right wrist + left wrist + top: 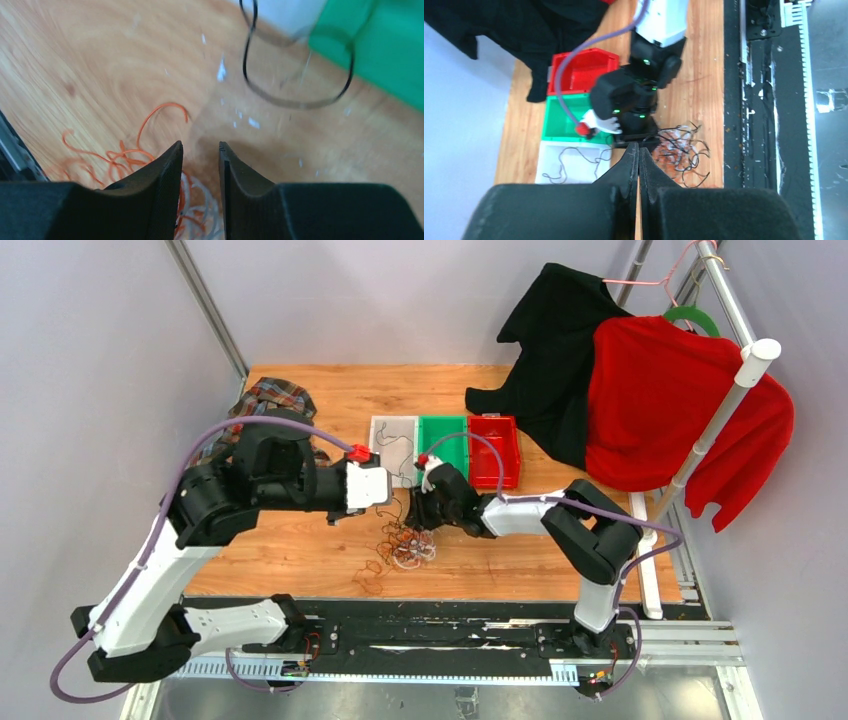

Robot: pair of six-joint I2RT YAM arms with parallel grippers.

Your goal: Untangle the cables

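Observation:
The cables [405,545] lie as a tangle of black, orange and whitish wires on the wooden table, just in front of the trays. My right gripper [417,518] hangs over the tangle's far edge. In the right wrist view it [200,146] stands open, with orange cables [125,150] to its left and whitish loops [200,210] on the table below its gap, nothing pinched. A black cable loop [295,95] curls ahead of it. My left gripper [639,147] is shut and empty, pointing at the tangle [679,150] from the left. One black cable [574,157] lies in the white tray [549,150].
White tray [380,430], green tray [445,435] and red tray [495,450] stand side by side behind the tangle. A plaid cloth [265,400] lies at the back left. Black [560,350] and red [670,400] garments hang on a rack at right. A loose orange-brown loop [368,583] lies near the front edge.

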